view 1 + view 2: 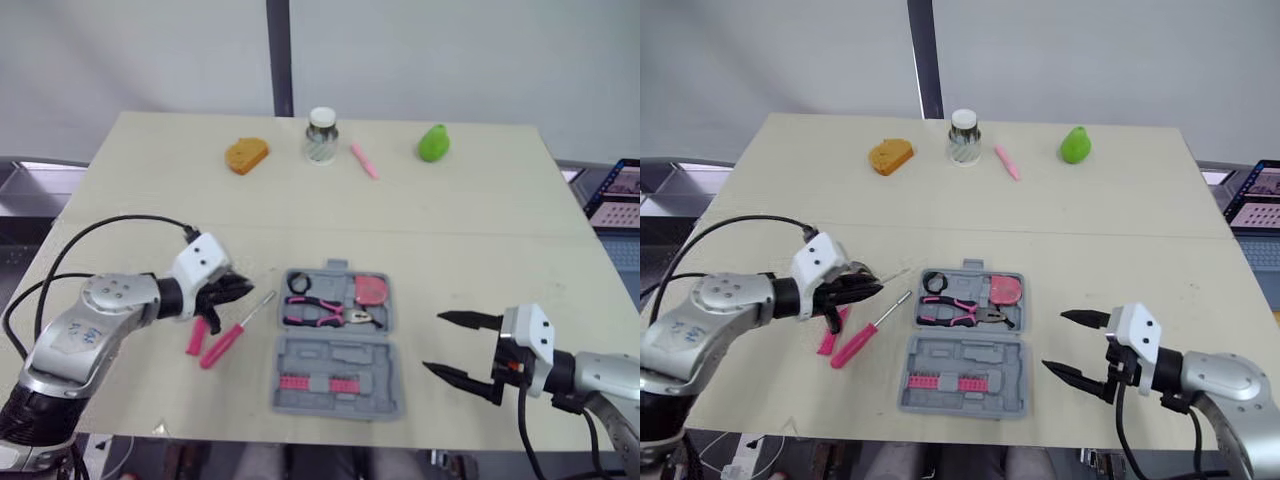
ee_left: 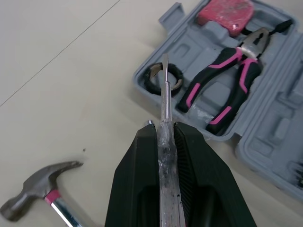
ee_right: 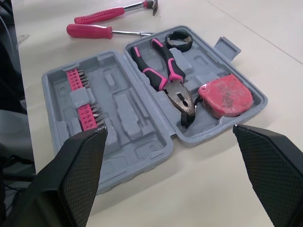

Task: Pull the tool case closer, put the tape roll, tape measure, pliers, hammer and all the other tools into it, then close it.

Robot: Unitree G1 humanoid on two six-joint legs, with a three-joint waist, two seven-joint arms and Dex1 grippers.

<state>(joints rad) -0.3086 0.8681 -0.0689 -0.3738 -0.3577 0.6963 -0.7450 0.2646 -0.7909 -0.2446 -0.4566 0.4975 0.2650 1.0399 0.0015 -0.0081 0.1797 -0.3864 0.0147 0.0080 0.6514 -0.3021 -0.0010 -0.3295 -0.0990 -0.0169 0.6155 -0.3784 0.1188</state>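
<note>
Left end effector [image 2: 164,130] clamped on 1 clear-handled screwdriver [image 2: 165,90], tip pointing toward tool case [image 1: 345,358]. Right end effector [image 1: 433,343] spread wide, empty. Case (grey, lid open flat) sits near bench [image 1: 480,230] front edge betw. both arms; holds 1 tape roll [image 1: 298,284], 1 pliers [image 1: 322,314], 1 tape measure [image 1: 371,290]. Outside, on its left: 1 hammer [image 2: 38,187], 1 pink screwdriver [image 1: 222,344]. Bare bench right of case w/ room to move.

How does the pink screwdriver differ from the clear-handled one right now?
Pose: the pink screwdriver lies loose on the table, left of the tool case, while the clear-handled screwdriver is clamped in the left gripper. Look: the pink screwdriver's handle is opaque pink; the clear-handled screwdriver's handle is see-through. Both have slim metal shafts pointing toward the open tool case.
</note>
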